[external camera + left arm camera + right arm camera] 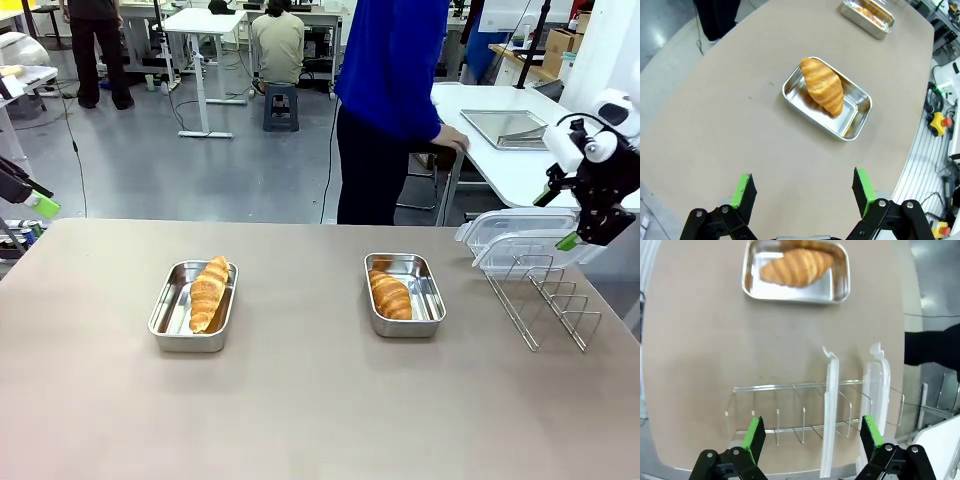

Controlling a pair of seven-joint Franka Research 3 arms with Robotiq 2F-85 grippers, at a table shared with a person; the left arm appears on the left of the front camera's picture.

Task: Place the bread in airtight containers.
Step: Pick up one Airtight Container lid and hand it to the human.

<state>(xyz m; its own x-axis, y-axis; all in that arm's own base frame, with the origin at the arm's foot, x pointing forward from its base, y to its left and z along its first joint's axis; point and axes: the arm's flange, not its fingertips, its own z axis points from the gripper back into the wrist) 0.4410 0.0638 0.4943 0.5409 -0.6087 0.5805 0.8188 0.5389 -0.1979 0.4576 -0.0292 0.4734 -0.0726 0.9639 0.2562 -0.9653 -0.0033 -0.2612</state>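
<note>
Two steel containers stand uncovered on the table, each with one croissant inside. The left container (168,312) holds a croissant (208,292) leaning on its far rim. The right container (428,300) holds a croissant (390,296) lying flat. My left gripper (40,203) hovers open at the table's far left edge, and its wrist view looks down past the gripper (804,192) at the container (856,127) and croissant (823,88). My right gripper (556,218) hangs open above the two clear lids (515,238). In its wrist view the right gripper (813,437) is over the lids (830,405), with the container (790,291) and croissant (796,266) beyond.
A wire rack (545,300) stands at the table's right end with the lids upright in its slots. A person in blue (390,90) stands at the far side, one hand on a white table's edge. A flat metal tray (505,128) lies on a white table behind.
</note>
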